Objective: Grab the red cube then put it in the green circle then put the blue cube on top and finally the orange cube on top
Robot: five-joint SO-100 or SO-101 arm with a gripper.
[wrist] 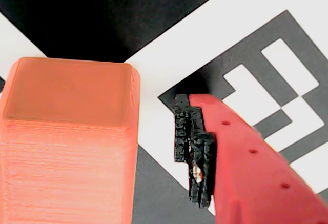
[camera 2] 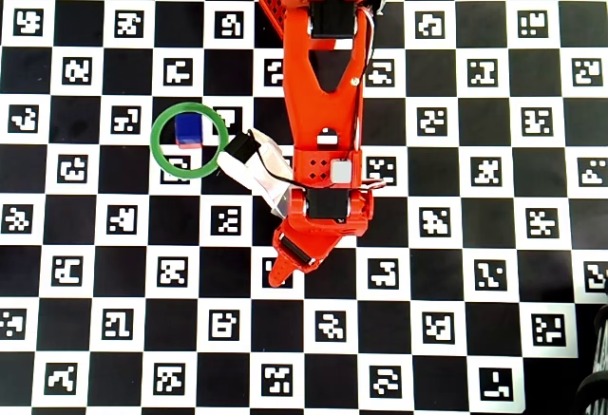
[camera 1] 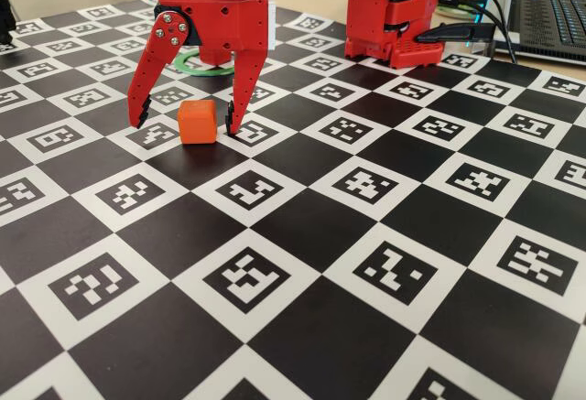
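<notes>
In the fixed view the orange cube (camera 1: 197, 122) rests on the checkered board between the two red fingers of my gripper (camera 1: 188, 125), which stands open around it with gaps on both sides. The wrist view shows the orange cube (wrist: 72, 142) large at the left, apart from the black-padded fingertip (wrist: 193, 149) on the right. Seen from overhead, the green circle (camera 2: 155, 140) lies left of the arm, and the blue cube (camera 2: 190, 126) sits inside it on top of the red cube (camera 2: 190, 144), of which only a sliver shows. The arm hides the orange cube from overhead.
The marker-patterned checkerboard (camera 1: 366, 263) covers the table. The arm's red base (camera 1: 394, 16) stands at the back right, with cables and a laptop (camera 1: 554, 16) beyond it. The green circle (camera 1: 220, 70) lies just behind the gripper.
</notes>
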